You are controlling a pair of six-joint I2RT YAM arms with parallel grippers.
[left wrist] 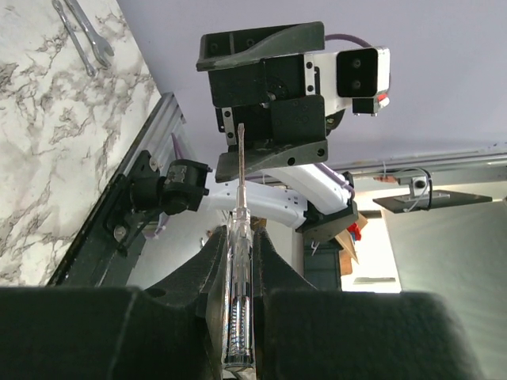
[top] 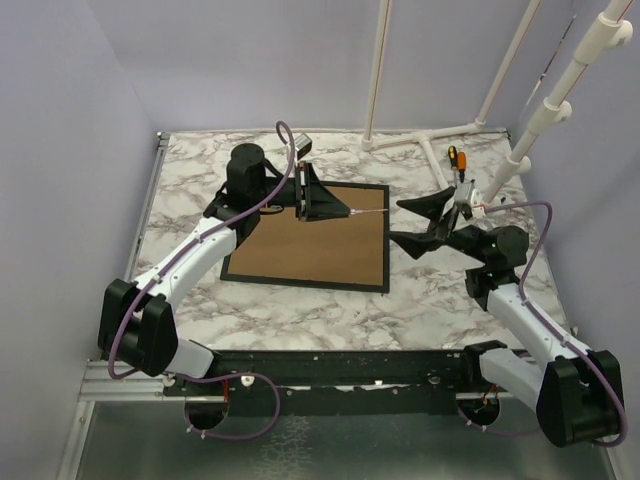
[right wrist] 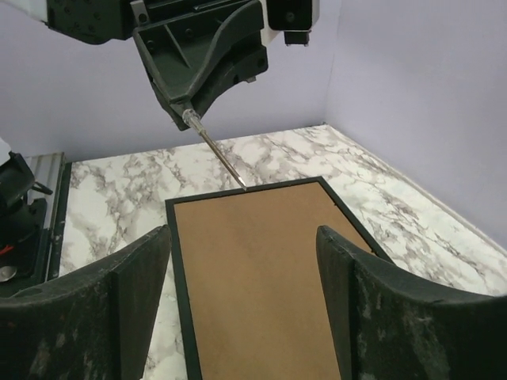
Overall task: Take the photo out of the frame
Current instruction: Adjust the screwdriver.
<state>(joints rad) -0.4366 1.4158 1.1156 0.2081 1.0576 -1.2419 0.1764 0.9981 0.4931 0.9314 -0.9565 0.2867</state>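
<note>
Face-down frame [top: 300, 250] likely stiff, light; best pried at black rim. Pinched in left gripper [left wrist: 238, 269]: screwdriver [right wrist: 215, 152]. Right gripper [right wrist: 242, 237] spread.

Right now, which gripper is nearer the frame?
Left. The left gripper is above the frame, its screwdriver tip at the right edge; the right gripper is open, off that edge.

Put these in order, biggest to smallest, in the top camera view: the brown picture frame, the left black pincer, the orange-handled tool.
1. Black-bordered rectangular frame with brown fibreboard back.
2. Left black pincer.
3. Orange-handled tool, lying farther back, so it may look smaller.
</note>
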